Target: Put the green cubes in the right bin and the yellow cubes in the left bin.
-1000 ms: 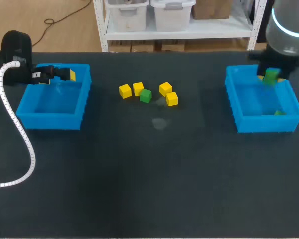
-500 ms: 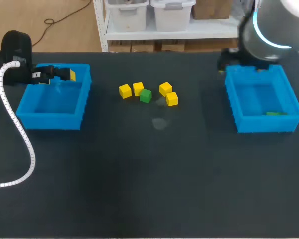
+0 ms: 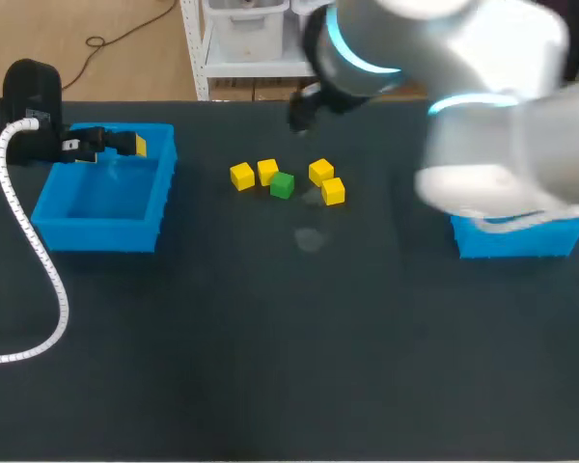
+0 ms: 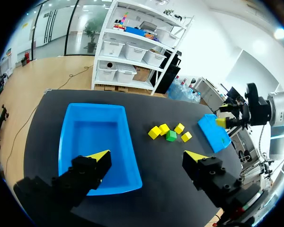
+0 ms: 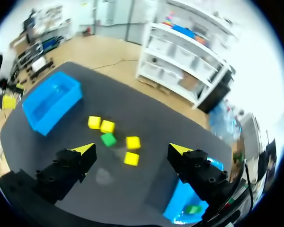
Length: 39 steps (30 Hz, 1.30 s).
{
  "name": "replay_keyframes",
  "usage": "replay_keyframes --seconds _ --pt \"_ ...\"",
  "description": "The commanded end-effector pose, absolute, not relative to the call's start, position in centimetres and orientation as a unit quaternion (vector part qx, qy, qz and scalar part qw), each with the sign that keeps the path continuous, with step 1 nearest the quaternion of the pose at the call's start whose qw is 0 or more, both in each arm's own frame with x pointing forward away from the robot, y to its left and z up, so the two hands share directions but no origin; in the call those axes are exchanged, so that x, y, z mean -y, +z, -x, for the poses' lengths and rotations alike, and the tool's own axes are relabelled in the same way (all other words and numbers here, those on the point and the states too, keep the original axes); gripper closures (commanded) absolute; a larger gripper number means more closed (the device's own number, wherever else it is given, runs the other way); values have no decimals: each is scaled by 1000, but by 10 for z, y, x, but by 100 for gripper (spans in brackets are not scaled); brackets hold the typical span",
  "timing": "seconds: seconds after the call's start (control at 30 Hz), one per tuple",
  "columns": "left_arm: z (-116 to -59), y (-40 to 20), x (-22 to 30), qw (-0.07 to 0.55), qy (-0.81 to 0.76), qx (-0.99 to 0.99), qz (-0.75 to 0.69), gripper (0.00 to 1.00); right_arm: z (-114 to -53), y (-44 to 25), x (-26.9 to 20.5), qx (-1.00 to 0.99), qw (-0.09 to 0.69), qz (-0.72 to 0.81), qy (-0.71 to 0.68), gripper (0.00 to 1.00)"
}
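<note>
Our left gripper [image 4: 146, 156] is released, with its fingers spread and empty. One finger is over the left bin [image 4: 94, 137] and the other is over the table [image 3: 270, 338] beside it. Our right gripper [image 5: 131, 149] is likewise released and empty, high above the table's middle. Below it, four yellow cubes [image 3: 241, 176] and one green cube [image 3: 282, 185] lie clustered between the bins. The right bin [image 3: 511, 241], partly hidden by the right arm [image 3: 482, 87], holds two more green cubes [image 5: 194, 208].

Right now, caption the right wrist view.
Open right gripper hangs over four yellow cubes and one green cube.
</note>
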<state>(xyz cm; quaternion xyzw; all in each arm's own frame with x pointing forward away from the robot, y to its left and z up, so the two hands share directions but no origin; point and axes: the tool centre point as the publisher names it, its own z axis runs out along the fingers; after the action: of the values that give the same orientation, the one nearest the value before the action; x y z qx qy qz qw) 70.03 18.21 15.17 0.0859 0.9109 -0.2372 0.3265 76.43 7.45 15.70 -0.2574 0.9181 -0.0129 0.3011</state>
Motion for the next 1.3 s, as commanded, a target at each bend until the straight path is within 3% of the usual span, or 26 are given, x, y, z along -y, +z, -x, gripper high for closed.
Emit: replay_keyframes --seconds 0.03,0.17,0.33,0.7,0.9,1.3 --pt "-700 150 -184 329 -242 -908 -88 0 -780 135 -121 -848 188 493 -47 0" --pt "-700 150 -184 329 -242 -908 -88 0 -782 121 -127 -848 160 503 -45 0" --pt "-700 150 -184 329 -242 -908 -88 0 -784 124 -116 -866 204 457 -11 0" --pt "-700 150 -184 329 -242 -908 -88 0 -784 124 -116 -866 204 457 -11 0" --pt "-700 150 -184 329 -242 -908 -88 0 -780 91 -98 -887 151 436 -15 0" --pt "-700 150 -184 329 -242 -908 -88 0 -769 50 -117 -884 112 455 8 0"
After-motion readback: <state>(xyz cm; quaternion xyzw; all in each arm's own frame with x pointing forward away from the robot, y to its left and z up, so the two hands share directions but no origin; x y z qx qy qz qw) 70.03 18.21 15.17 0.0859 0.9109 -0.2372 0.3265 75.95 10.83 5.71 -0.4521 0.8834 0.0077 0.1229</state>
